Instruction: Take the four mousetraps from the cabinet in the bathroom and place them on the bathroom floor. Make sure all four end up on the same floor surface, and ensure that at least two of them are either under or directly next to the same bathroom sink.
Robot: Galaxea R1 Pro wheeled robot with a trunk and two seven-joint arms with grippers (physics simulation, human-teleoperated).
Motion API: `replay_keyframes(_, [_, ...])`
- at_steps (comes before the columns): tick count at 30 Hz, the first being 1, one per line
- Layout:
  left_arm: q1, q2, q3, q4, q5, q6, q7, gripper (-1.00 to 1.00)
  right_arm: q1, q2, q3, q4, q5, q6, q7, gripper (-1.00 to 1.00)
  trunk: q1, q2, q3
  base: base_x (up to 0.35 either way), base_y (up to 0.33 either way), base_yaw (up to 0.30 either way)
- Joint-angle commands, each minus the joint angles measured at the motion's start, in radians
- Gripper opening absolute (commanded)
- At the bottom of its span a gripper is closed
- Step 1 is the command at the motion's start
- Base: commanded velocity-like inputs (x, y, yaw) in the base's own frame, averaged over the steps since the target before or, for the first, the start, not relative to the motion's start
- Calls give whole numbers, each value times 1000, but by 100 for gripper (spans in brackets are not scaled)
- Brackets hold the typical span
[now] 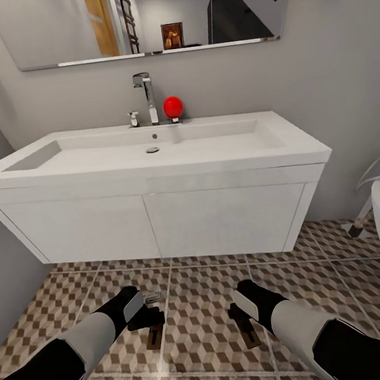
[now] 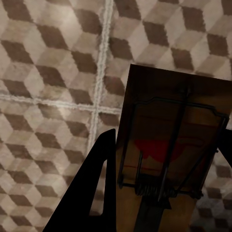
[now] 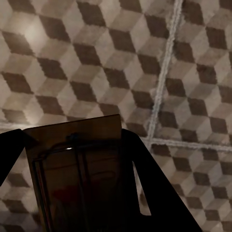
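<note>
Before the white sink (image 1: 150, 153), above the cube-patterned bathroom floor (image 1: 201, 331), both arms reach forward. The left hand (image 1: 152, 327) is clenched on a mousetrap (image 2: 169, 159), and the right hand (image 1: 245, 326) grips another mousetrap (image 3: 77, 174), each hanging just over the tiles.

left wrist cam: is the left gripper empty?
No, the left gripper is shut on a mousetrap, its wooden slab and wire spring sitting between the fingers above the tiled floor.
</note>
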Motion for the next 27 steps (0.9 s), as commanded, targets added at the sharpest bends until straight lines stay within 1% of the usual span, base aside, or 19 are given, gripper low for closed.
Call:
replay_keyframes(1, [0,0,-4,-2,8,4,11,-100,0,0,7,-2,-12,3,-7,-100,4,-8,-4,0,0,0])
replay_keyframes(11, [0,0,-4,-2,8,3,11,-100,-1,0,7,-3,-11,1,-7,-100,42,-78,-35,0,0,0])
replay_keyframes(18, [0,0,-4,-2,8,3,11,-100,0,0,7,-3,-11,-15,-8,-100,69,-127,-57,0,0,0])
replay_keyframes(27, [0,0,-4,-2,8,3,11,-100,-1,0,7,-3,-11,-17,-8,-100,73,-129,-92,0,0,0])
